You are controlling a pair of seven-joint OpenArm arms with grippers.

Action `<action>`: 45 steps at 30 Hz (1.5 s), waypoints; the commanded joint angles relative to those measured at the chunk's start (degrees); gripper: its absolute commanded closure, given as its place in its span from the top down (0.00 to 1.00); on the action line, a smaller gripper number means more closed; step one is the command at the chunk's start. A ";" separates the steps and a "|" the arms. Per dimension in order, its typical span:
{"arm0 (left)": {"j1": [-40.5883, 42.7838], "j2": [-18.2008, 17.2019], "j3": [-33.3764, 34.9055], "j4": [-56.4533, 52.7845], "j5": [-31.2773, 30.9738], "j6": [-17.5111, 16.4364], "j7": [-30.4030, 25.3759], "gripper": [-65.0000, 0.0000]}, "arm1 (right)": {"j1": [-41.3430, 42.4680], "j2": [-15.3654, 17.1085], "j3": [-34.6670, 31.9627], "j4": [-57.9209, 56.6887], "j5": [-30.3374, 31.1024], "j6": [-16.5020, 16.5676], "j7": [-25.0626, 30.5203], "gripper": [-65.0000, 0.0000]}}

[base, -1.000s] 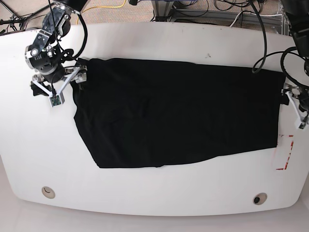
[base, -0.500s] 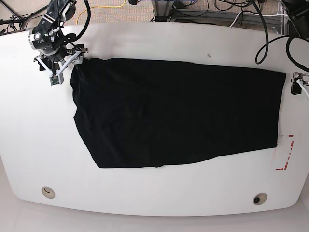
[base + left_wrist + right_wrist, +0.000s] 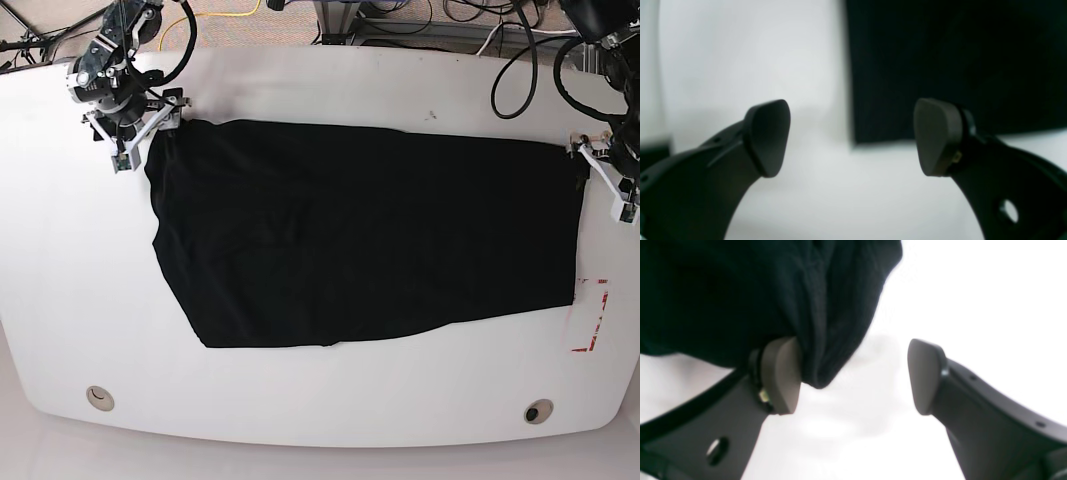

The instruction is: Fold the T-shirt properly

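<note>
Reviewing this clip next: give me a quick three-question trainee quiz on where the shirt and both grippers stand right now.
1. True or false: the T-shirt lies spread flat on the table with its print hidden.
2. Which gripper has cloth bunched against one pad? A) left gripper B) right gripper
3. In the left wrist view, what part of the shirt sits between the open jaws?

Key:
1. True; only plain black cloth shows.
2. B; a fold touches one pad, the other pad stands clear.
3. A corner, lying flat and ungripped.
</note>
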 commanded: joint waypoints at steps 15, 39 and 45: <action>2.80 -0.65 -0.24 -3.97 0.25 0.12 -8.61 0.83 | 1.17 -0.43 -0.55 -2.69 0.34 -0.01 0.96 0.59; 1.22 -0.57 4.42 -16.63 6.32 0.12 -17.84 0.72 | 0.46 -0.52 -2.74 -2.42 0.16 -0.01 0.96 0.05; 1.31 -0.57 4.60 -16.63 6.41 0.12 -17.76 0.23 | -0.06 -0.17 -2.74 -2.33 0.07 -0.01 0.88 0.00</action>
